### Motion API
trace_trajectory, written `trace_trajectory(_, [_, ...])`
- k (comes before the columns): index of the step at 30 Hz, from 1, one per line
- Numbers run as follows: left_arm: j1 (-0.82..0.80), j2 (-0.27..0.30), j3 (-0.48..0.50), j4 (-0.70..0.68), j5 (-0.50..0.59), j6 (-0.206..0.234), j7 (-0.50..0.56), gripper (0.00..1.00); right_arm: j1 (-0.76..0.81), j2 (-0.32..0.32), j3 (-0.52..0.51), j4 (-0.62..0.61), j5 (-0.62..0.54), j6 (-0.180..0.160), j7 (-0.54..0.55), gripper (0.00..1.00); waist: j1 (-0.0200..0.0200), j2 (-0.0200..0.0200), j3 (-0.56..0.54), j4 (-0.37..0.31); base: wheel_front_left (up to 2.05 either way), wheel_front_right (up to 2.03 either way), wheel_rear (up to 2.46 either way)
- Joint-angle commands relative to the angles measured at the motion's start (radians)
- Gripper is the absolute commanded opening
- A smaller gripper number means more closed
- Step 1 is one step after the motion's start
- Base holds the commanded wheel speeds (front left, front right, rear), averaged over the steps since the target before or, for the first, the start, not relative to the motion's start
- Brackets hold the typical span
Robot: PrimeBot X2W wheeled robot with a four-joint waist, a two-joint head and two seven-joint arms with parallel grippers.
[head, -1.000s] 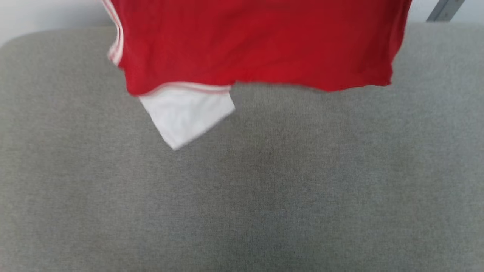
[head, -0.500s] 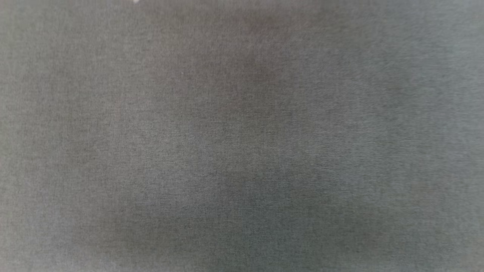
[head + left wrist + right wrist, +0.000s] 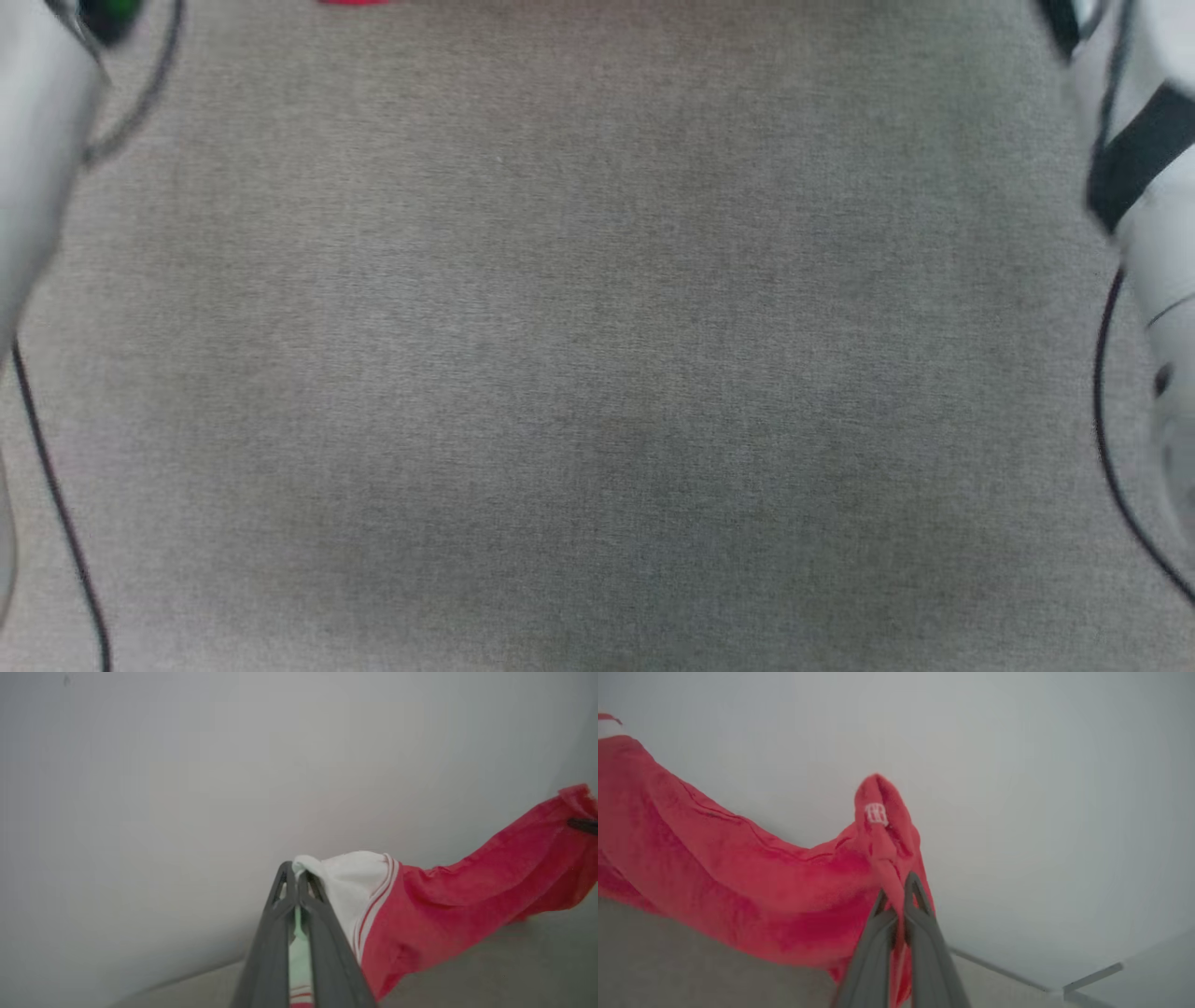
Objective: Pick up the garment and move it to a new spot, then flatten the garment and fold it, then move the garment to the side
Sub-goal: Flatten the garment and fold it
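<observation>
Over the table [image 3: 597, 373], you are holding the garment [image 3: 444, 905].
Left jaws are clamping white sleeve [image 3: 355, 877]; right jaws, red cloth.

Head camera: I have it pitched steeply down and close over the grey tabletop [image 3: 597, 373]. The left forearm [image 3: 37, 140] cuts the upper left corner and the right forearm [image 3: 1162, 271] the right edge. A red sliver of the garment [image 3: 355, 2] touches the top edge.

Left wrist camera: low over the tabletop, sighting along its own jaws from bottom centre toward a pale wall [image 3: 187, 765]. The garment runs off frame right.

Right wrist camera: same low stance, same wall, garment running off frame left.

Shared by both wrist views: the stretched red span, the wall, and a tabletop strip along the bottom.
</observation>
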Motion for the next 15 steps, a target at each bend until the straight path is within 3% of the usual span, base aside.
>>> trace_trajectory(1, [0.027,0.004,-0.005,-0.007,-0.029,0.002,0.020,0.00,0.017,0.007,0.006,0.006,0.009,-0.002,0.007,0.00,0.0000,0.0000,-0.007,0.004,0.00,0.00,0.00])
trace_trajectory(9, [0.212,0.079,-0.075,-0.116,-0.261,0.002,0.319,0.00,0.173,0.024,0.095,0.022,0.157,-0.002,0.106,0.00,0.0000,0.0000,-0.077,0.017,0.00,0.00,0.00])
trace_trajectory(10, [0.232,0.093,-0.096,-0.133,-0.253,0.002,0.349,0.00,0.201,0.025,0.116,0.018,0.177,-0.002,0.119,0.00,0.0000,0.0000,-0.089,0.019,0.00,0.00,0.00])
trace_trajectory(15, [0.366,0.144,-0.109,-0.235,-0.337,0.023,0.437,0.00,0.343,0.002,0.212,-0.080,0.313,-0.002,0.183,0.00,0.0000,0.0000,-0.135,0.018,0.00,0.00,0.00])
